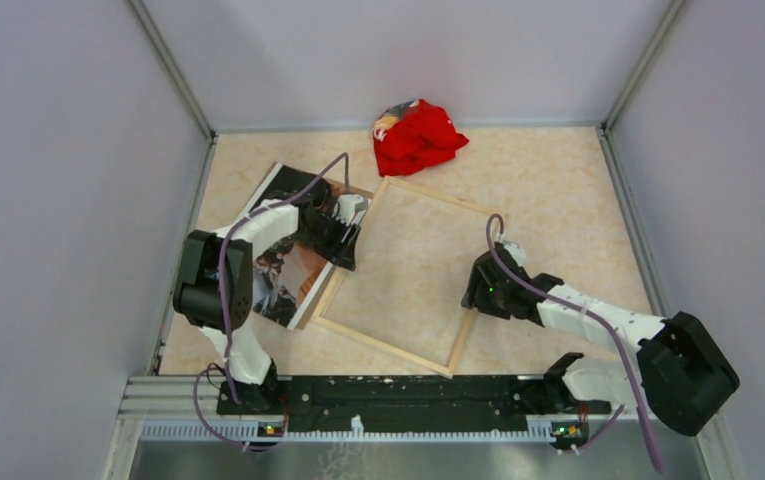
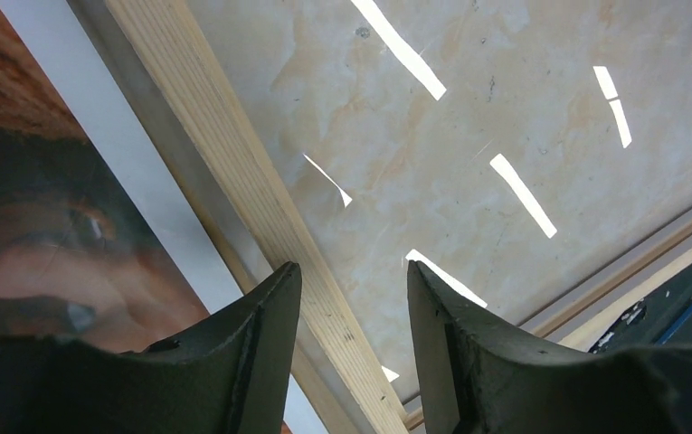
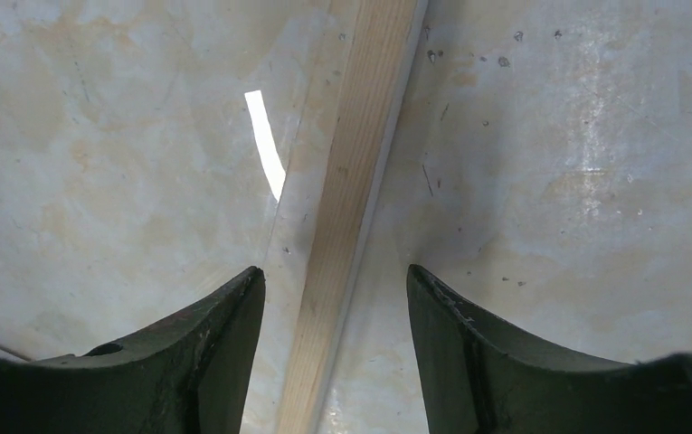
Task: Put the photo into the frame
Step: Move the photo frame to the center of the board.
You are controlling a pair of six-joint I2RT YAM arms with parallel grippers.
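The frame (image 1: 388,342) lies back up on the table (image 1: 558,190), with 1 gripper at each of 2 opposite rails. The left gripper (image 2: 351,280) has its 2 fingers partway apart, straddling the left wooden rail and clamping nothing. The rail runs away from it at a slant.

The photo (image 2: 43,244) lies picture side up just outside that rail, on the left finger's side, with its long edge running along the wood. I cannot tell whether its white border tucks under the rail. The left arm is by far the nearer to it.

The right gripper (image 3: 335,280) straddles the opposite rail with its fingers apart and a gap on both sides, well apart from the photo.

I'd judge the photo must cross that left rail sideways into the opening, so the rail itself stands in the way. A red cloth (image 1: 418,135) lies beyond the frame's far corner, out of the path.
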